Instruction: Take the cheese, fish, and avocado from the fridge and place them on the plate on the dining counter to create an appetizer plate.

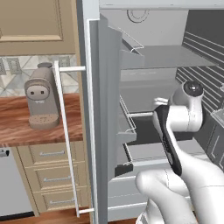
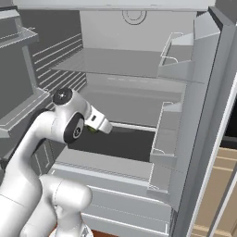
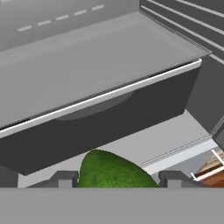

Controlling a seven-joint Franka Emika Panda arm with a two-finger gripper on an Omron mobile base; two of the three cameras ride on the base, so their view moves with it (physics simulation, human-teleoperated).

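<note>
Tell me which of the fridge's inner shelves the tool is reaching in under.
The upper glass shelf. The tool, with the avocado between its fingers, is below it, in front of the lower shelf.

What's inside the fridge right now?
The fridge stands open with bare grey shelves. The gripper reaches in with a green avocado between its fingertips. The arm covers part of the lower shelf, so anything behind it is hidden.
</note>
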